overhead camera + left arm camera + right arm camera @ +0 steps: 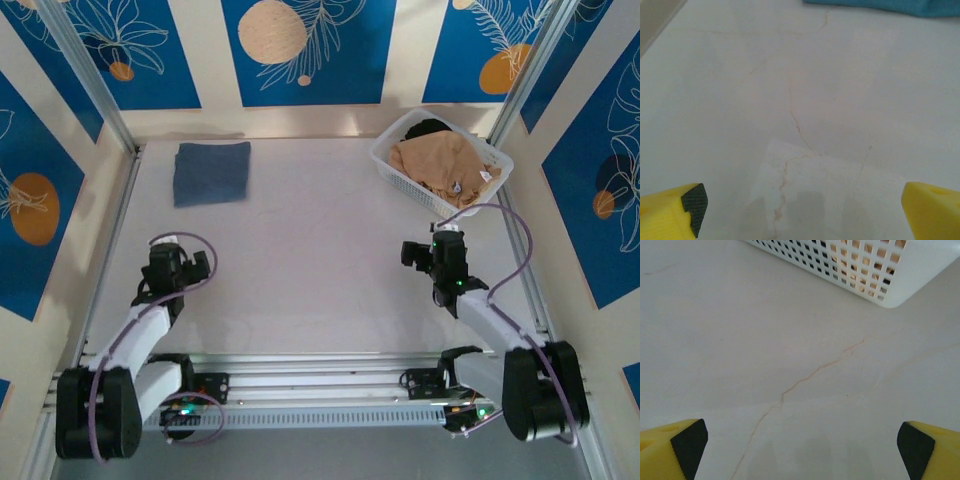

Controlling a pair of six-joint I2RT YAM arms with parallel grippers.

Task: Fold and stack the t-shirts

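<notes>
Right now, close to the arm bases, both grippers hang low over the bare white table [320,250]. The left gripper [800,212] has its yellow fingers spread wide, with nothing between them. The right gripper [800,450] is spread wide too and holds nothing.

A bit farther out, past the right gripper, stands the white lattice basket [900,290]. Its near corner is ahead of the fingers and a little to their right. Inside it lies the tan t-shirt [440,160], all scrunched up in a heap, so it has no clear long side. A dark thing [425,127] peeks out at the back of the basket. I cannot tell what it is.

Far off on the left, near the back edge of the table, lies the blue t-shirt [212,172]. It is folded flat and neat. It is ahead of the left gripper and well apart from it.

I think the blue one is done and the tan one comes next. The right arm is much nearer to the basket than the left arm. So it looks like the one to reach forward and a little right, over the basket wall, and pinch the tan cloth from above. The shirt would then need the open middle of the table to be laid flat.
</notes>
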